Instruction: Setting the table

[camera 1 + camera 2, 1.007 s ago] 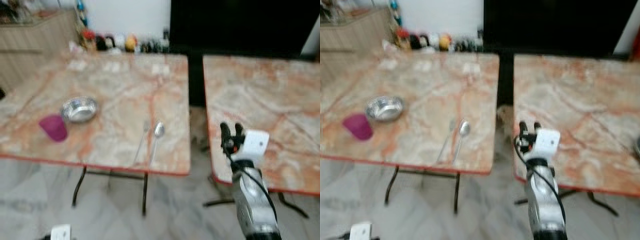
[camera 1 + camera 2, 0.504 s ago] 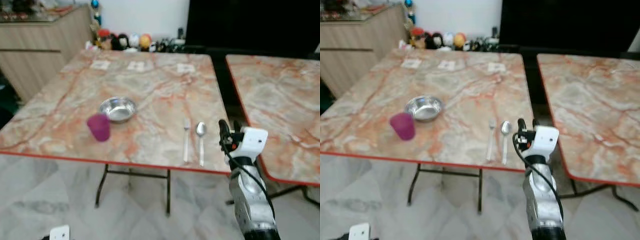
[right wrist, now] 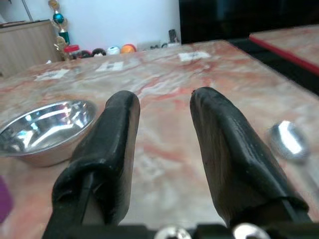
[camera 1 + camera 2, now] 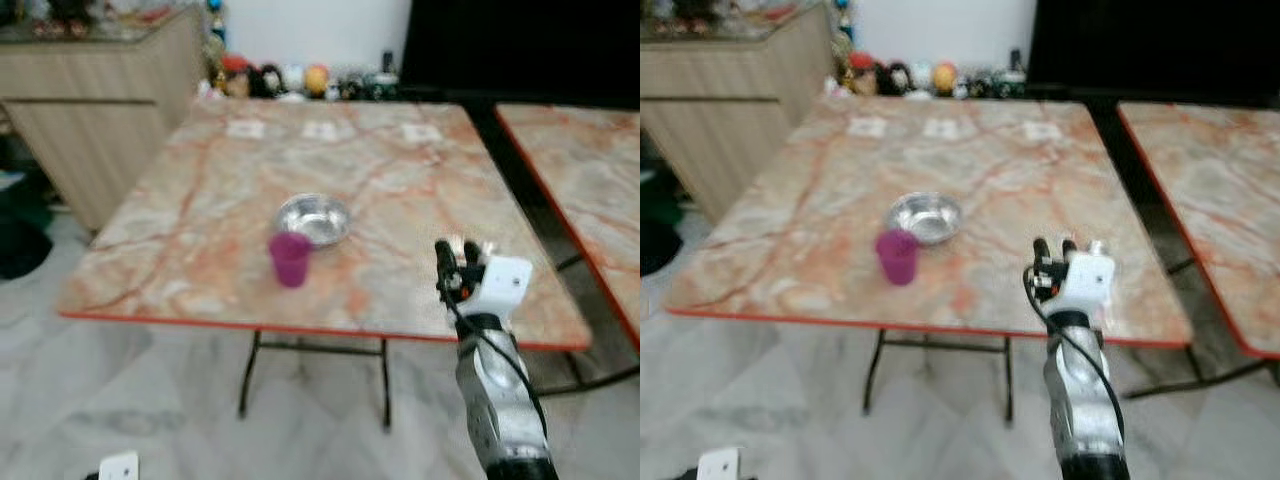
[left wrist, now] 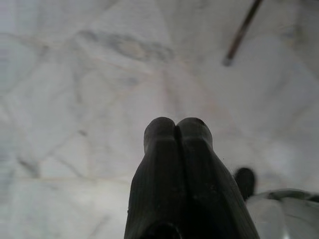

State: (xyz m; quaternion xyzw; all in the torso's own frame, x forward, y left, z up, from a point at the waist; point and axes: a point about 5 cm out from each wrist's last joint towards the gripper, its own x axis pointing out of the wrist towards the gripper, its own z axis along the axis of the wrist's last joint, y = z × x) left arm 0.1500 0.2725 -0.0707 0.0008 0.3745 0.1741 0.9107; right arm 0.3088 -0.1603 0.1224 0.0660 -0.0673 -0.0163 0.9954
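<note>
A steel bowl sits near the middle of the marble table, with a purple cup just in front of it. My right gripper is raised over the table's front right part, open, with nothing between its fingers. In the right wrist view the bowl lies ahead to one side of the open gripper and a spoon lies on the other side. My left gripper hangs low with its fingers pressed together, pointing at the marble floor.
A second marble table stands to the right across a narrow gap. A wooden cabinet is at the left, small toys line the far edge, and paper cards lie on the table's far side. Grey floor lies in front.
The camera has swung left, so the table, bowl and cup sit further right in the picture. The right gripper keeps its place in view, and the fork and spoon are now behind it.
</note>
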